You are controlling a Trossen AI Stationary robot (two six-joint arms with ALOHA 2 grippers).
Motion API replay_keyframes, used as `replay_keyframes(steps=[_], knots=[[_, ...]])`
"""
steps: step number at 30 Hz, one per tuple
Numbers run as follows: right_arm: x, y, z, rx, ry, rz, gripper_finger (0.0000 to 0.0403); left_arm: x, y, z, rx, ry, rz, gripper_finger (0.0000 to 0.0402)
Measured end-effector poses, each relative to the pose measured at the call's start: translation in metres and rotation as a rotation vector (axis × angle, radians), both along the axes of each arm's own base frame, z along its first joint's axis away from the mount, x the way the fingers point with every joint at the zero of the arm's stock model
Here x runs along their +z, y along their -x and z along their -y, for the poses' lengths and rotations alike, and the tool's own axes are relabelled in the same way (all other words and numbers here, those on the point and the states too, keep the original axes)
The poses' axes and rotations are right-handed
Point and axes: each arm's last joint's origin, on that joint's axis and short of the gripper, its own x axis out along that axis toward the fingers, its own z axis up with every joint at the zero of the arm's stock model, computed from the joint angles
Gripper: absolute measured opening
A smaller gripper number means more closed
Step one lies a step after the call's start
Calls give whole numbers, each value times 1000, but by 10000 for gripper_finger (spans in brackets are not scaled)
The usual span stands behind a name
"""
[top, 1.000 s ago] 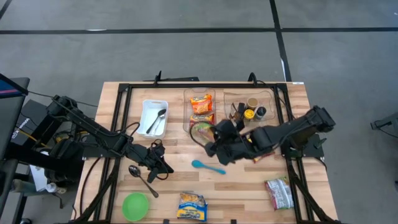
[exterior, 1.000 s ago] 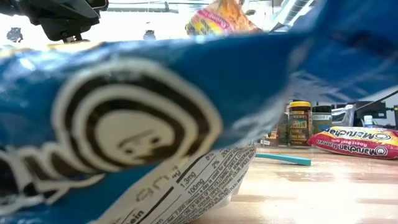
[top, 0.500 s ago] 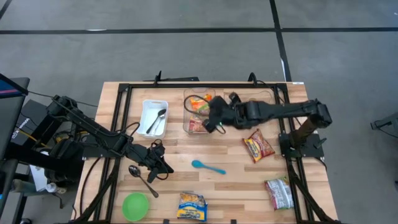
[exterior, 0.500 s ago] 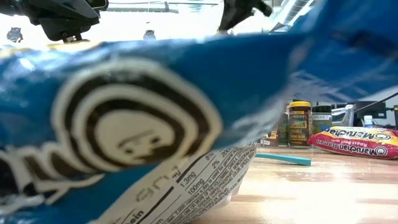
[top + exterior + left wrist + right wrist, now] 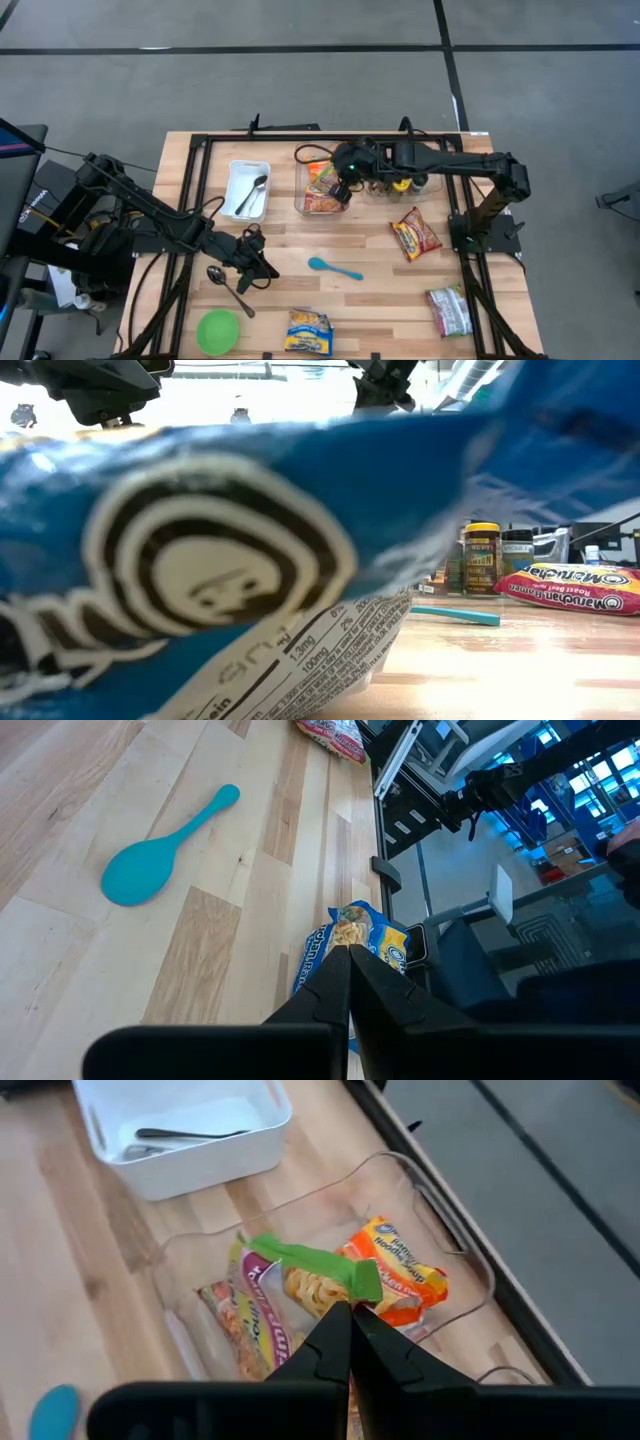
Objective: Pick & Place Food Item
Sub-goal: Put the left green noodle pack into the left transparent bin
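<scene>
so, your right gripper (image 5: pixel 343 186) hangs over the clear bin (image 5: pixel 303 205) at about twelve o'clock on the table, fingers pressed together on the green edge of a noodle packet. the green-and-red noodle packet (image 5: pixel 262 1305) is still held over that bin, near an orange packet (image 5: pixel 400 1275) inside it, so this placement isn't done yet. for the step in hand, lower the packet into the bin and let go, then lift straight up before you swing anywhere; the bin's thin walls sit close to the fingers and a sideways drag could tip it or hook a packet corner. once clear, pick your next item: a red packet (image 5: pixel 416 233) lies at about three o'clock, another packet (image 5: pixel 449 310) near five o'clock, and a blue-and-yellow one (image 5: pixel 308 331) at six o'clock. open wide before descending and come down over a packet's middle. your left gripper (image 5: pixel 262 268) waits at about eight o'clock, fingers together and holding nothing, near a metal spoon (image 5: pixel 228 284); a teal spoon (image 5: pixel 334 267) lies mid-table.
</scene>
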Motion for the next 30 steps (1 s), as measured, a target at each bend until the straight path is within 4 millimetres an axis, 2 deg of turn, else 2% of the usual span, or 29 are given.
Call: replay_keyframes(steps=[9, 20, 24, 30], knots=[[-1, -1, 0, 52, -32, -9, 0, 0, 0, 0, 0, 0, 0, 0], [-41, -26, -2, 200, -55, -156, 0, 0, 0, 0, 0, 0, 1, 0], [-42, -28, -2, 267, -105, -152, 0, 0, 0, 0, 0, 0, 1, 0], [-47, -33, 4, 248, -143, -131, 0, 0, 0, 0, 0, 1, 2, 0]])
